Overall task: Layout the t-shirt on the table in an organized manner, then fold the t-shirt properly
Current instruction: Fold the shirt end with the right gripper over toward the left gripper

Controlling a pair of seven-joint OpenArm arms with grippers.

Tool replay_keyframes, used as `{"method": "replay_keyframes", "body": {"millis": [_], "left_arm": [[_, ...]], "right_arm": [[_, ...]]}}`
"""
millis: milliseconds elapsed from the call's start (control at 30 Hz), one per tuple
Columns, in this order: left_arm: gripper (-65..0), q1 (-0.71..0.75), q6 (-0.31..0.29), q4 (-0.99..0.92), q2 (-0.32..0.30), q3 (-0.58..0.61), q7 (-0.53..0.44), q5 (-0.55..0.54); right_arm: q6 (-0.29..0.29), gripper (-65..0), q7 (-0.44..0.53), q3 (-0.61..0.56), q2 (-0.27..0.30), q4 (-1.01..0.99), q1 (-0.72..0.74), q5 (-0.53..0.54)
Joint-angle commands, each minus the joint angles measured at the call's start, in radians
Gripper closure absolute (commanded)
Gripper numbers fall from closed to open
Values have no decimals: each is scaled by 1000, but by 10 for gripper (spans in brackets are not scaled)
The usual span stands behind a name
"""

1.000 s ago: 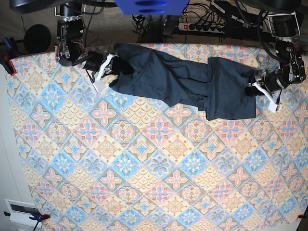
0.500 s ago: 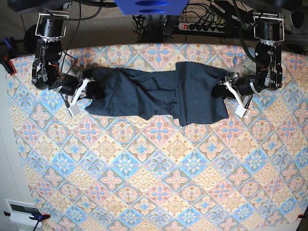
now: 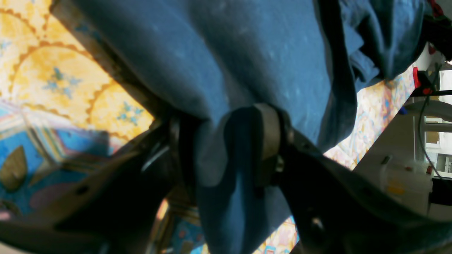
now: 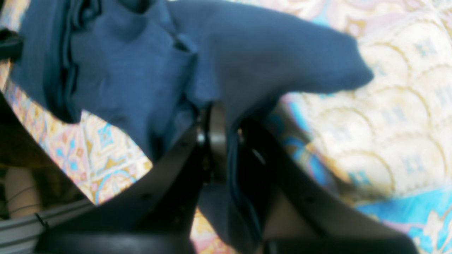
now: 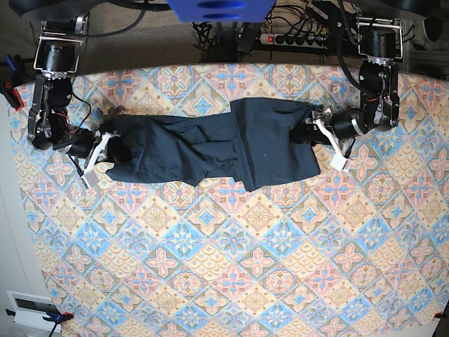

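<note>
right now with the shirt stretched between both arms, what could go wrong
1. The left claw has its jaws apart around the t-shirt; if the right claw pulls on, that end may slide out.
2. The shirt's middle is bunched and folded over, so setting it down may lock in wrinkles.
3. It lies near the table's far edge.

Both arms (image 5: pixel 49 105) black, boxy silver-framed joint housings at top. White brackets (image 5: pixel 93 160) on grippers. Thin red and black cables along links. Wrist views: dark fingers, small screw holes.
</note>
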Motion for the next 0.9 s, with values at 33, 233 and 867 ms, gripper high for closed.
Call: {"method": "replay_keyframes", "body": {"millis": [33,233,867], "left_arm": [[-266,11,8,-1,-4,6,52,43],[-266,8,8,-2,2,7,51,43],[-266,2,11,-2,27,10,49,44]], "right_arm": [[13,0,18,-45,14,98,27,42],[13,0,27,-187,-73,262,27,42],[13,-1,55,-464,-435,189,183,-100]]}}
